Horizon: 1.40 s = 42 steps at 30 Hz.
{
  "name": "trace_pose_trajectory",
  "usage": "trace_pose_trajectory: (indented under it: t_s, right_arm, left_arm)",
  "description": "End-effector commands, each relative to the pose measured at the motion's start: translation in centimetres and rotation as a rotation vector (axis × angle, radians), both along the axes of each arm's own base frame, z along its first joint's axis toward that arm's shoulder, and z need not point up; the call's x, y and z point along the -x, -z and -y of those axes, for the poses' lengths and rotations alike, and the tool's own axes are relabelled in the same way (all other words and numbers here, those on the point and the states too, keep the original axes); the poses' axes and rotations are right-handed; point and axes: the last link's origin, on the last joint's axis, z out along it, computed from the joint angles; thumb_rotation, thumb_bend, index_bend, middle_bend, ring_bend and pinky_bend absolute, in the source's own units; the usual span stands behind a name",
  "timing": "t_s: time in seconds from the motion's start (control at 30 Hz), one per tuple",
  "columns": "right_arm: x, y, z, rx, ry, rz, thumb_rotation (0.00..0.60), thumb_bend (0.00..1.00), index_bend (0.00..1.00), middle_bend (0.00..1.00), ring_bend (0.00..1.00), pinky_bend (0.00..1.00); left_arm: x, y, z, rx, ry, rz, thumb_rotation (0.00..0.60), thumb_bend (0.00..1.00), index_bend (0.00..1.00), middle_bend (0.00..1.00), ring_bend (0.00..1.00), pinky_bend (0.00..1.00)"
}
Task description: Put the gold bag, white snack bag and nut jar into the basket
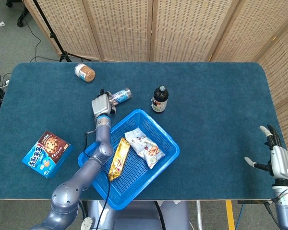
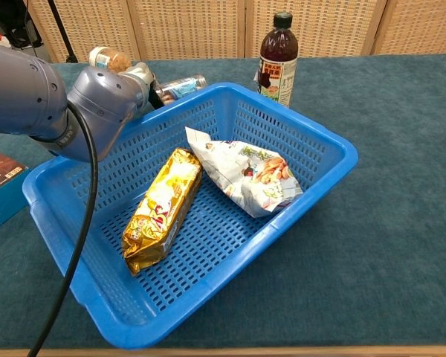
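**Two in the basket, the nut jar to go**

The gold bag (image 2: 160,212) lies along the floor of the blue basket (image 1: 168,155), and the white snack bag (image 2: 245,172) sits just beside it at its three o'clock side; that looks like two of the three items delivered; the nut jar (image 1: 85,73) is the one outstanding, lying on its side on the blue tablecloth (image 1: 216,100) at about eleven o'clock from the basket, well apart from it; the left hand (image 1: 101,104) is out beyond the basket's far rim, at roughly eleven o'clock of it, right up against a small can (image 1: 120,95) lying on its side; the fingers are closing on that can; the jar lies at about eleven o'clock from that hand, with clear cloth between; the right hand (image 1: 274,156) is far off at the table's four o'clock edge, fingers spread, holding nothing; a dark bottle (image 1: 159,99) stands upright at twelve o'clock of the basket, and a cookie box (image 1: 46,153) lies at its nine o'clock; by my reading, the jar is all that is left.
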Motion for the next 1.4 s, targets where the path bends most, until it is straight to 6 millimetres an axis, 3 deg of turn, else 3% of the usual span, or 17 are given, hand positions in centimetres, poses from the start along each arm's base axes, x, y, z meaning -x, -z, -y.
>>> trace_pose_trajectory:
  t_s: [0.03, 0.6, 1.4]
  right_arm:
    - [0.0, 0.0, 0.0, -0.001, -0.001, 0.000, 0.600, 0.16, 0.09, 0.00, 0.00, 0.27]
    - [-0.9, 0.1, -0.2, -0.002, -0.031, 0.003, 0.600, 0.16, 0.09, 0.00, 0.00, 0.27]
    - [-1.8, 0.2, -0.5, -0.007, -0.061, 0.004, 0.600, 0.16, 0.09, 0.00, 0.00, 0.27]
  left_arm:
    - [0.1, -0.5, -0.2, -0.015, 0.003, -0.005, 0.600, 0.44, 0.36, 0.16, 0.23, 0.30]
    - [-1.0, -5.1, -2.7, -0.153, 0.057, -0.025, 0.600, 0.45, 0.38, 0.18, 0.25, 0.32]
    - [-2.6, -7.6, -2.5, -0.219, 0.162, 0.016, 0.600, 0.45, 0.39, 0.18, 0.25, 0.32]
